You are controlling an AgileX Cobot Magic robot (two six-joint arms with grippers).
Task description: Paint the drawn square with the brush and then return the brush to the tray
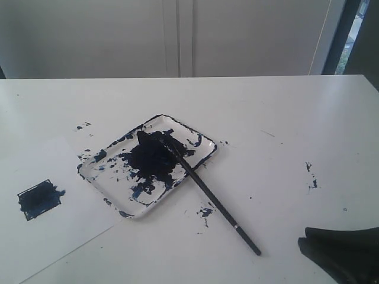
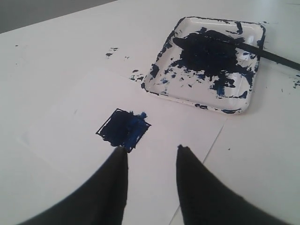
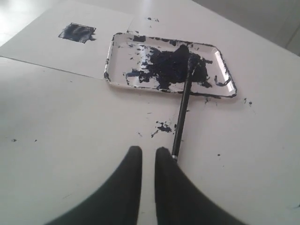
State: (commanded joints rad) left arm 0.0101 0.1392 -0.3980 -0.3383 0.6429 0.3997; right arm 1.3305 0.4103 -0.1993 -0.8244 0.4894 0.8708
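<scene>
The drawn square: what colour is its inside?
The drawn square is roughly filled dark blue-black; left wrist view shows it best.

Looks like a plain robot lab or test room. Shows a wide white table (image 1: 284, 112) set against blank pale wall panels (image 1: 177, 35), with a dark-framed window strip (image 1: 357, 26) to one side and paint splatters (image 1: 205, 212) on the tabletop.

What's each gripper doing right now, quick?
Left gripper: open, empty.
Right gripper: jaws only slightly apart, holding nothing; brush lies beside it, ungripped.
</scene>
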